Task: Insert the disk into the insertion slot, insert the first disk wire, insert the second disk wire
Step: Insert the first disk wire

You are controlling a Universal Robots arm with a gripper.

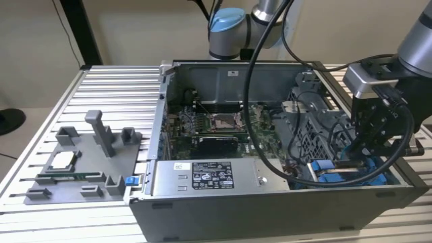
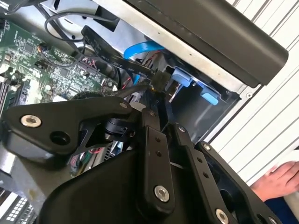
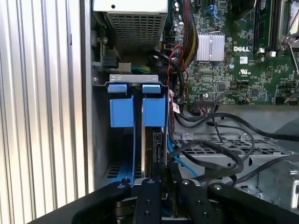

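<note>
The disk [image 3: 153,144] looked seated on edge in the slot [image 3: 102,140], under its blue tab [image 3: 154,111]. The gripper [image 2: 156,87] hung just above, jaws narrow, seemingly pinching a black wire [image 2: 117,60] by its plug. Whether either wire was home, I couldn't tell.

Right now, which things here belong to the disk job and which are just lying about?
Job: slot; gripper; black plug next to the gripper; blue cable, probably a disk wire.

Lying about: parts tray; power supply; motherboard; hand outside the case.
</note>
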